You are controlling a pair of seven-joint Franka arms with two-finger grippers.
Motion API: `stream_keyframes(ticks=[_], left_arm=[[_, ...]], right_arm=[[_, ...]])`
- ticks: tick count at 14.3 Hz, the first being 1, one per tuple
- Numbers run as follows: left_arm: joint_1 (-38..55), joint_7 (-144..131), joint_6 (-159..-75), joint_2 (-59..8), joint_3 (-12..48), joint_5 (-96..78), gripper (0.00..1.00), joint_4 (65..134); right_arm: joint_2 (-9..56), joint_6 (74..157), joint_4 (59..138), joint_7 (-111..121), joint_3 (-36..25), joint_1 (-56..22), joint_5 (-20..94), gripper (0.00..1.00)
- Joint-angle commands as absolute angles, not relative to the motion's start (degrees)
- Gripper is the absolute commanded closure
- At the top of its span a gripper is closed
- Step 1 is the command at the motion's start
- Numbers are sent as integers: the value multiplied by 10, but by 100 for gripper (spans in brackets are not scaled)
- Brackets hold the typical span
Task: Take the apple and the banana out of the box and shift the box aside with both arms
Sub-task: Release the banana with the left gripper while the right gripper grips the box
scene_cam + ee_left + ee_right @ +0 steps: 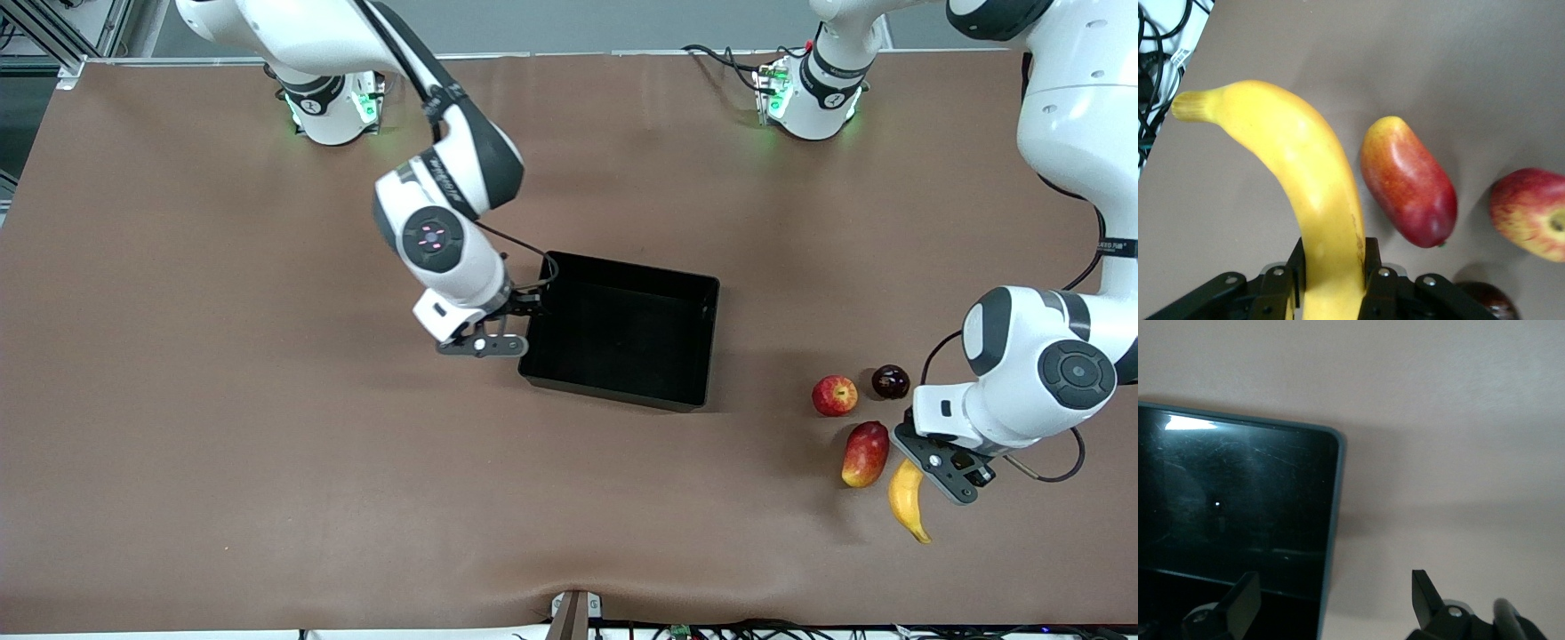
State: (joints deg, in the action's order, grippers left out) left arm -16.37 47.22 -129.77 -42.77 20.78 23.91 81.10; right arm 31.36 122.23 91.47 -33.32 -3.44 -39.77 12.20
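The box [622, 342] sits empty at frame centre; the right gripper [498, 331], jaws spread, straddles its wall at the right arm's end. Lower right, the left gripper [933, 462] pinches the banana [907, 502], beside the mango-like fruit [834, 396]

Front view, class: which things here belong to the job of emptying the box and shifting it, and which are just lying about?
Belong to the job:
- box, empty
- banana, gripped in the left hand
- apple, on the table
- right hand, open at the box's wall

Just lying about:
- red-yellow mango-like fruit
- dark round fruit
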Motion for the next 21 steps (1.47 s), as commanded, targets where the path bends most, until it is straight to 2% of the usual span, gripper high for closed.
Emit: stream_keyframes(ticks=[1, 2, 3, 5, 6, 7, 11, 14, 15, 16, 19, 21], left_arm=[[-160, 519, -1341, -443, 193, 236, 100, 809], [-155, 519, -1352, -446, 181, 244, 100, 809], [-154, 519, -1363, -453, 170, 255, 100, 809], [-156, 512, -1380, -468, 166, 258, 100, 809], [-159, 507, -1384, -479, 166, 255, 100, 809], [-161, 503, -1391, -486, 166, 252, 100, 809], [-161, 497, -1395, -497, 166, 250, 100, 810], [-161, 479, -1395, -504, 166, 252, 100, 811], [-161, 466, -1394, -504, 165, 252, 97, 812], [-161, 453, -1394, -505, 165, 253, 85, 813], [-161, 433, -1395, -511, 165, 253, 63, 813], [-163, 434, -1395, -512, 165, 253, 0, 813]], right_arm=[[314, 1263, 949, -348, -41, -418, 124, 0], [319, 1268, 949, -349, -42, -421, 117, 0], [326, 1280, 950, -361, -42, -430, 115, 7], [344, 1293, 950, -395, -43, -444, 109, 46], [350, 1302, 950, -404, -43, -446, 108, 78], [350, 1299, 950, -415, -42, -445, 108, 100], [348, 1289, 950, -415, -43, -437, 109, 100], [319, 1222, 943, -410, -44, -418, 109, 100], [303, 1198, 942, -410, -44, -408, 109, 100], [291, 1180, 941, -409, -44, -400, 109, 100], [259, 1147, 940, -403, -44, -367, 111, 100], [239, 1132, 940, -400, -44, -353, 111, 100]])
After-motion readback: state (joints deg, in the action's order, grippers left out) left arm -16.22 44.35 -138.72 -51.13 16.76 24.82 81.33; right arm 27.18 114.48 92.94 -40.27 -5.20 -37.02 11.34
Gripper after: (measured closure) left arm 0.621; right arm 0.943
